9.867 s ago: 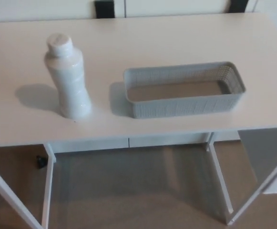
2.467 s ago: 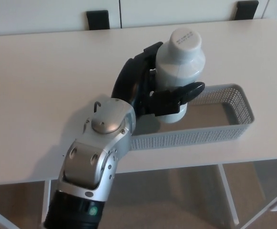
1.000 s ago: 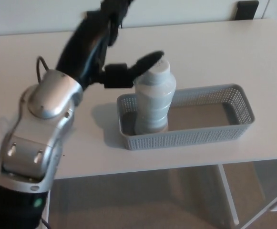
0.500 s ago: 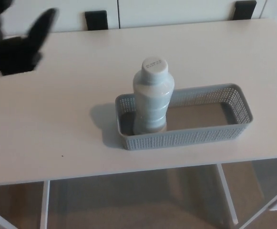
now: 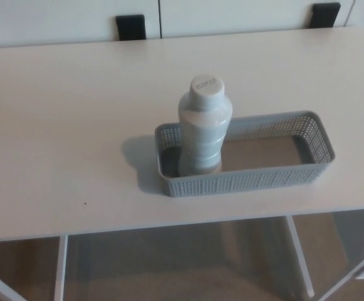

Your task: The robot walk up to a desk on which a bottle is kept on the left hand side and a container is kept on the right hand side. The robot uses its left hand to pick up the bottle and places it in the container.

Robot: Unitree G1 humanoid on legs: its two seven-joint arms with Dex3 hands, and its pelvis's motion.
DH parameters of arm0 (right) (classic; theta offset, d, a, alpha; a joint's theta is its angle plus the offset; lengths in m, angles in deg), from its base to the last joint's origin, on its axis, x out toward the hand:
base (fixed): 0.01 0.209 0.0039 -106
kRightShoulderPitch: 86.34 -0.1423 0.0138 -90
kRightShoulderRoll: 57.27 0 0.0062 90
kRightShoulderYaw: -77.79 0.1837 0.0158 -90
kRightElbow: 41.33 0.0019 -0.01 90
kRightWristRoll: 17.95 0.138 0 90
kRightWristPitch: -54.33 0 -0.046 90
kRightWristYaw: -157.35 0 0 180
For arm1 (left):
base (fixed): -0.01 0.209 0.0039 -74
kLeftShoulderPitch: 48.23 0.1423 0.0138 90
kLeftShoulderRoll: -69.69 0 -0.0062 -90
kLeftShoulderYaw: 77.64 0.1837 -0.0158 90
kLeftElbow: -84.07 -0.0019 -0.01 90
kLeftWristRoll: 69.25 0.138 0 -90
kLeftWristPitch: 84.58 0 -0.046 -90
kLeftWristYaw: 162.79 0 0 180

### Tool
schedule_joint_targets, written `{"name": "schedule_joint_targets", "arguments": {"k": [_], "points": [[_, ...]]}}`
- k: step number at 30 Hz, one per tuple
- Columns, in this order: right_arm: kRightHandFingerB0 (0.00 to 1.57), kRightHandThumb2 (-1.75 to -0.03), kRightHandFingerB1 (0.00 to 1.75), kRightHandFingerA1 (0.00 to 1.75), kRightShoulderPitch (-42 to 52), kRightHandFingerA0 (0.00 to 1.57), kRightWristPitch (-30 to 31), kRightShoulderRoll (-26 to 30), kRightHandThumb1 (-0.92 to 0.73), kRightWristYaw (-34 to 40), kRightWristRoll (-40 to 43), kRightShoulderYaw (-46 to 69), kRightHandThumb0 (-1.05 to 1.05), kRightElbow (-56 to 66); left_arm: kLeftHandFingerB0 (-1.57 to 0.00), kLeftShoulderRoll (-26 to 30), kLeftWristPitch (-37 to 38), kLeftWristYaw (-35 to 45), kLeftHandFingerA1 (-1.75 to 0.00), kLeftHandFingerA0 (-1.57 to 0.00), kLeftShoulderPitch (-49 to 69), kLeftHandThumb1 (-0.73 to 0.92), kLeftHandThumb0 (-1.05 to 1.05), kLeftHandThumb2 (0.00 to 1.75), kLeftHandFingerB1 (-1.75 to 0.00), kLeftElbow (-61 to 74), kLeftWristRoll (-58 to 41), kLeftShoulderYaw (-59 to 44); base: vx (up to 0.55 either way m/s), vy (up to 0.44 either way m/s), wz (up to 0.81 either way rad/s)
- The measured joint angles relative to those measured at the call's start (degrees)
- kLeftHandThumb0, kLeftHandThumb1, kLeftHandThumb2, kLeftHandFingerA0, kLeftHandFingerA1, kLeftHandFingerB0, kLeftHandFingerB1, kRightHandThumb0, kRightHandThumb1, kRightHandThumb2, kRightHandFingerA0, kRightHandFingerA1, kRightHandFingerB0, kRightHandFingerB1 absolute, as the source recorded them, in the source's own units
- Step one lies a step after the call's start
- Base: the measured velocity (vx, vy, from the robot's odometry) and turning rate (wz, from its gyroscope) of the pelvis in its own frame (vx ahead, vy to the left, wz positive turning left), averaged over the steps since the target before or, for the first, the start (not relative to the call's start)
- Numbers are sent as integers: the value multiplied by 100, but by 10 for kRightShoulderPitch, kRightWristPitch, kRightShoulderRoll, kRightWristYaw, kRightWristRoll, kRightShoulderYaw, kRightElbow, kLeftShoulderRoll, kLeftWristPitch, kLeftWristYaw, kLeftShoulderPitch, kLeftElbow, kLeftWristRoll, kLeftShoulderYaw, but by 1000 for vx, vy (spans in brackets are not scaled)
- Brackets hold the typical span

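A white bottle [image 5: 203, 122] with a round cap stands upright inside the left end of a grey perforated container [image 5: 275, 178]. The container lies lengthwise on the white desk [image 5: 62, 144], near its front edge and right of the middle. Neither of my hands shows in the head view, and nothing touches the bottle.
Two black brackets [image 5: 130, 26] sit along the desk's far edge against white cabinet fronts. Below the front edge I see the desk's white legs [image 5: 297, 257] and a tan floor.
My left hand, which was open at the upper left half a second ago, has left the picture. The bottle stays upright in the container where it was let go.
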Motion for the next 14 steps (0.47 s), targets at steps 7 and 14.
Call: {"name": "schedule_joint_targets", "arguments": {"k": [7, 14], "points": [[61, -57, 47, 55, 0, 79, 0, 0, -57, 0, 0, 0, -32, 0, -4, 3, 9, -6, -53, -2, 59, 63, -64, 99, -32, -134, 0, -7, 0, 0, 0], [62, -55, 47, 54, -3, 78, 0, 0, -57, 0, 0, 0, -34, -1, 0, 6, 17, -18, -55, -6, 111, 68, -32, 118, -50, -279, 1, -5, 0, 0, 0]]}}
